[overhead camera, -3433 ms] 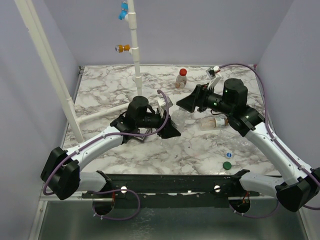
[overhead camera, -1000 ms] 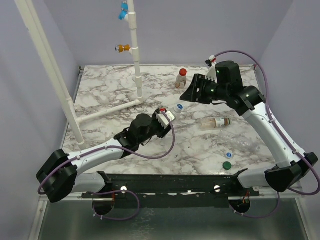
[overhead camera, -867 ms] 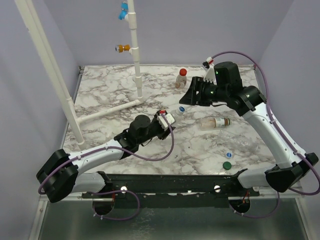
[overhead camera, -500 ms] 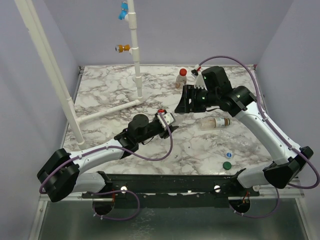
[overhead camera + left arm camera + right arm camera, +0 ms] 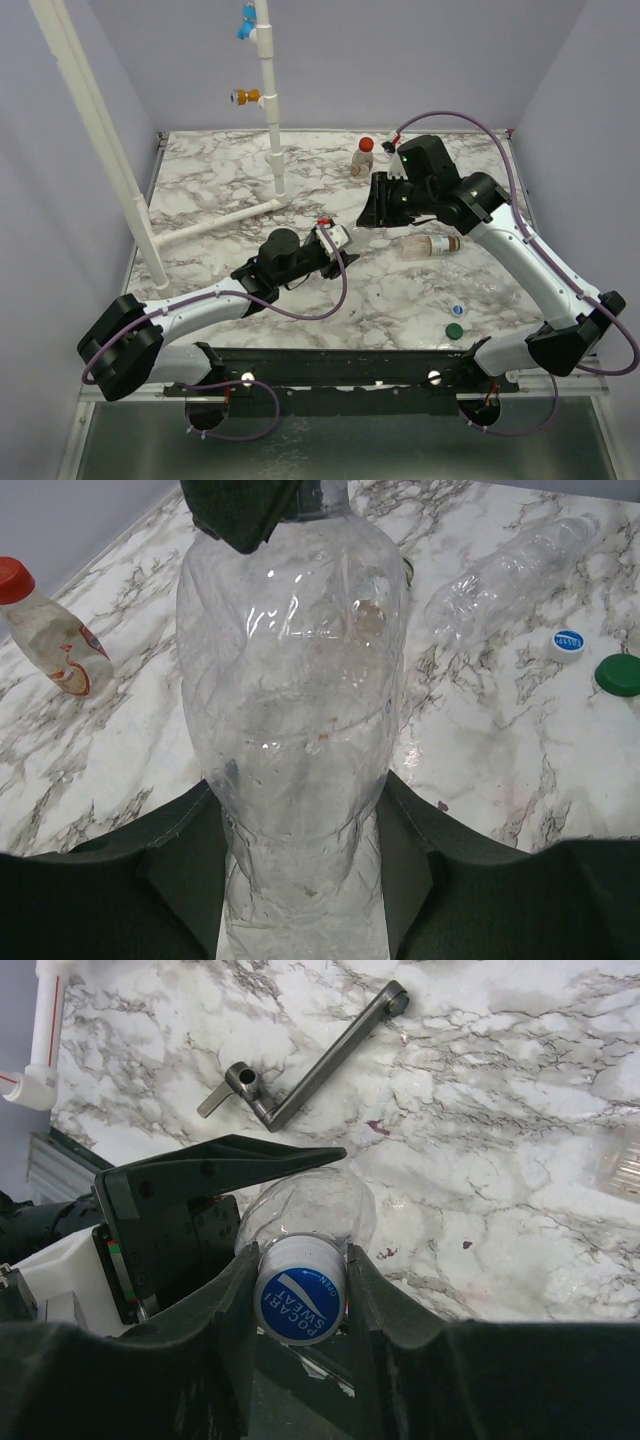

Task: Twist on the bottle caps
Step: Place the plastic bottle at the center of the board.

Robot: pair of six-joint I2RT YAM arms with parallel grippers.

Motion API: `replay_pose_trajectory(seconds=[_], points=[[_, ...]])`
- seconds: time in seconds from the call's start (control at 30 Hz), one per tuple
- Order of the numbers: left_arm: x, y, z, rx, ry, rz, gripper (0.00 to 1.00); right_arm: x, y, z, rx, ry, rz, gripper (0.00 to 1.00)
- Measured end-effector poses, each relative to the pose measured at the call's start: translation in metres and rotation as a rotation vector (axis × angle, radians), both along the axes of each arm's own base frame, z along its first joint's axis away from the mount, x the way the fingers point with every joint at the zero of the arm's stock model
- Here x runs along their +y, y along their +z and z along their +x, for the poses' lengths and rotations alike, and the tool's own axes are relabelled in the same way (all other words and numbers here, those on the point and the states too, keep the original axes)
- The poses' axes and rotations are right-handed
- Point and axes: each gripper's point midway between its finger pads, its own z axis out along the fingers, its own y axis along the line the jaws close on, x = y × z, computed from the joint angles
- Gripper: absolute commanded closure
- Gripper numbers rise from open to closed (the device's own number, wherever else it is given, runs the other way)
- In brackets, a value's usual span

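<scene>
White pipes [image 5: 100, 150] fence the tabletop's [image 5: 200, 180] 9 o'clock edge. At centre the left jaws, partly open, clamp a clear bottle [image 5: 290, 680]. The right jaws pinch a blue-and-white cap [image 5: 300, 1303] on its mouth. Open marble spreads at 7 o'clock. A white cap [image 5: 457, 310] and a green cap [image 5: 454, 331] lie at 4 o'clock near the front edge. Lavender walls [image 5: 400, 60] enclose three sides.

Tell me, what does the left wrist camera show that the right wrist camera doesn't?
Only the left wrist view: a red-capped bottle, a loose white-and-blue cap and a green cap. Only the right wrist view: a grey metal crank and the blue-topped cap pinched in the right hand. Both: the clear bottle held by the left hand.
</scene>
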Motion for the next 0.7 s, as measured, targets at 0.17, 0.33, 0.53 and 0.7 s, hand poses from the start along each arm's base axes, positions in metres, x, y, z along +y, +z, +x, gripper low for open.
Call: replay_pose_trajectory(seconds=[0.17, 0.33, 0.53, 0.7], points=[[-0.002, -0.002, 0.0, 0.028, 0.004, -0.017, 0.02, -0.003, -0.001, 0.002, -0.008, -0.021, -0.018, 0.96], [-0.004, -0.001, 0.0, 0.08, 0.016, -0.046, 0.01, -0.009, 0.01, 0.014, -0.045, -0.074, -0.044, 0.96], [0.004, 0.006, 0.004, 0.129, 0.073, -0.065, 0.01, -0.024, 0.02, 0.04, -0.096, -0.159, -0.091, 0.98], [0.017, 0.032, 0.012, 0.157, 0.152, -0.094, 0.01, -0.075, 0.006, 0.085, -0.086, -0.317, -0.169, 0.99]])
